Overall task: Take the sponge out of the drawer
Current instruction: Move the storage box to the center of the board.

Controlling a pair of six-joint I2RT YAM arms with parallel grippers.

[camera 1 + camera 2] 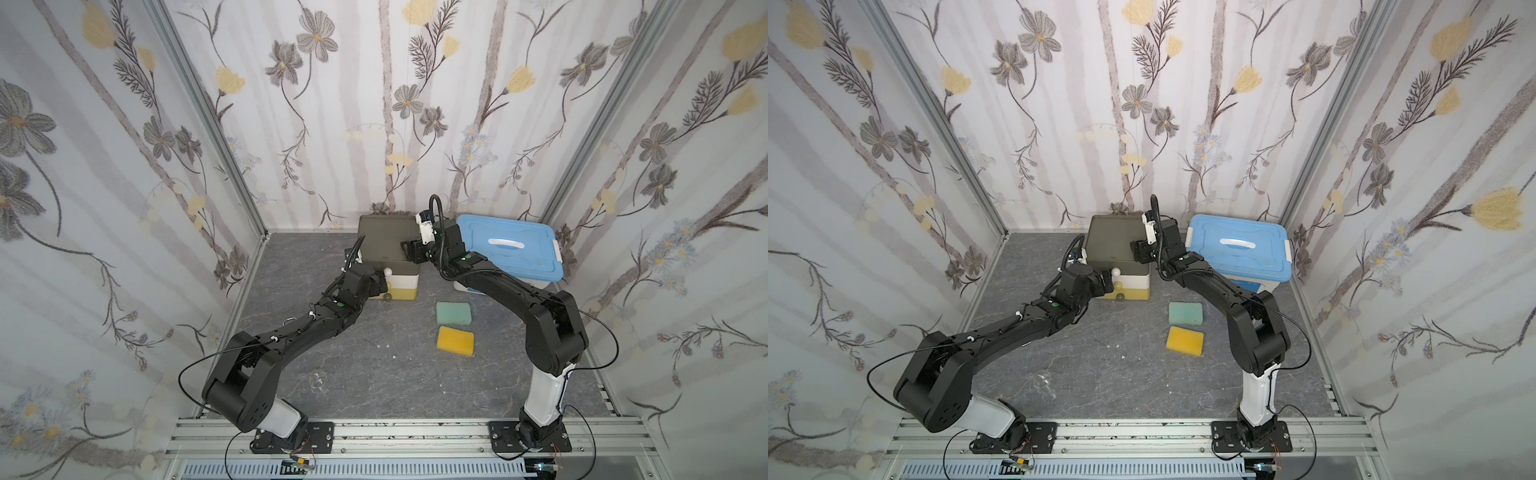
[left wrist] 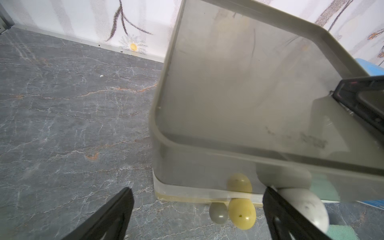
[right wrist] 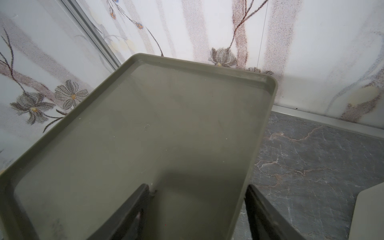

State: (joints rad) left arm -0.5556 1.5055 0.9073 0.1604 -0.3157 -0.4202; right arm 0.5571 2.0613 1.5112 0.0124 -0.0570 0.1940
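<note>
Far right, we see a blue-lidded bin (image 1: 511,249), its contents hidden. Left of it stands the drawer unit (image 1: 386,241), olive-topped; what it holds we cannot tell. We find no readable writing. On the table (image 1: 374,365) lie the green sponge (image 1: 454,312) and, nearer, the yellow sponge (image 1: 455,340), both oblong. The left tool (image 2: 198,189) gapes beside a white knob (image 2: 305,205); the right tool (image 3: 197,186) stands apart astride the unit's top edge.

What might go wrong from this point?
The left tool is open, yet the white knob sits outside one finger, so closing may miss it. The right tool only straddles the top edge of the drawer unit; a hard pull could slide or tip the unit.
</note>
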